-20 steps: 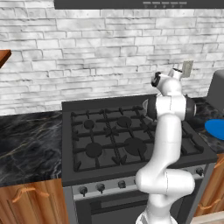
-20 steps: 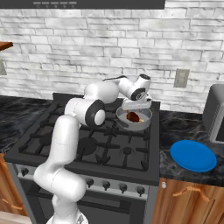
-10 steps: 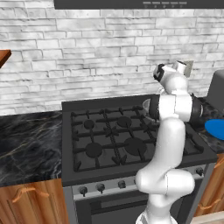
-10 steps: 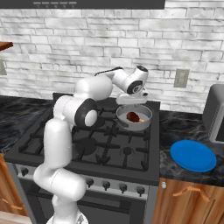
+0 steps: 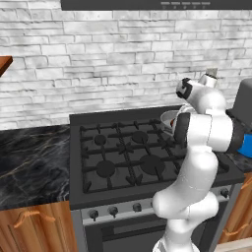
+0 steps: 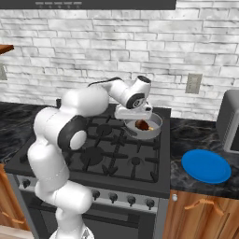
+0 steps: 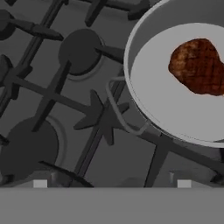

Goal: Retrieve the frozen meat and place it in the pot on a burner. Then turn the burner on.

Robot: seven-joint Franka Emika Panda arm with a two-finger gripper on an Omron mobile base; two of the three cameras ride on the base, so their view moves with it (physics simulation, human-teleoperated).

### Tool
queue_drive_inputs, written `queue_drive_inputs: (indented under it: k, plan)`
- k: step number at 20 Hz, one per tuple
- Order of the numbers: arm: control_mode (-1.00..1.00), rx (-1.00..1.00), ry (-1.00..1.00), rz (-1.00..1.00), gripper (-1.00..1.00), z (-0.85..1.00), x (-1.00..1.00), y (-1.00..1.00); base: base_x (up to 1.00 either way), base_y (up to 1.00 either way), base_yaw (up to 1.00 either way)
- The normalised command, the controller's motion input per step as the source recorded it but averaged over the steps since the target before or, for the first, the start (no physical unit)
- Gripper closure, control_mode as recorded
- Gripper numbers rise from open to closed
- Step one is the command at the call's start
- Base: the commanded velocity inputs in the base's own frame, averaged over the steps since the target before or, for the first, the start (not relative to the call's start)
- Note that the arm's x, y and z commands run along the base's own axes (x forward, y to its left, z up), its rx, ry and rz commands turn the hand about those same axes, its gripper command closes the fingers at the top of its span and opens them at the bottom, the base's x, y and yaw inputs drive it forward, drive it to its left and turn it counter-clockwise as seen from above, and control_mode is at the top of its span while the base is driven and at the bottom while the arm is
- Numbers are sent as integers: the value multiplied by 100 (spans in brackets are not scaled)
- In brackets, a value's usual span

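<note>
Frozen meat [image 6: 142, 124] is sitting in the pot [image 6: 154, 128] on the back right burner of the stove [image 6: 93, 158], resting on the pot floor off to one side, same spot as a second ago. In the hand view the meat [image 7: 199, 66] lies free on the grey bottom, nothing touching it, and the pot's loop handle [image 7: 117, 105] sticks out over the grate.

What changed: the hand [image 6: 134, 112] has pulled up and away from the pot. A second ago it was down right at the rim; now it hovers above the pot's left edge, looking down at it. The arm's elbow has swung out to the left too, with the forearm reaching across the stove from the left in the right base view.

Can't tell whether the fingers are apart or together, the tips barely show. Blue plate [image 6: 206, 166] sits on the tabletop to the right, well apart from the pot.
</note>
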Motion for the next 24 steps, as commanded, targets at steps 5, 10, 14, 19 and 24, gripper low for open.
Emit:
queue_drive_inputs:
  k: [5, 10, 14, 19, 24]
  plan:
    - [-100, 0, -5, -9, -100, 32, -100, 3, 0, 0, 0]
    - [-100, 0, -7, -12, -100, 30, -100, 1, 0, 0, 0]
    - [-100, -1, -8, -16, -100, 23, -100, 0, 0, 0, 0]
    - [-100, 4, -23, -17, -100, -9, -100, -11, 0, 0, 0]
    - [-100, -3, -45, -21, -100, -19, -94, -4, 0, 0, 0]
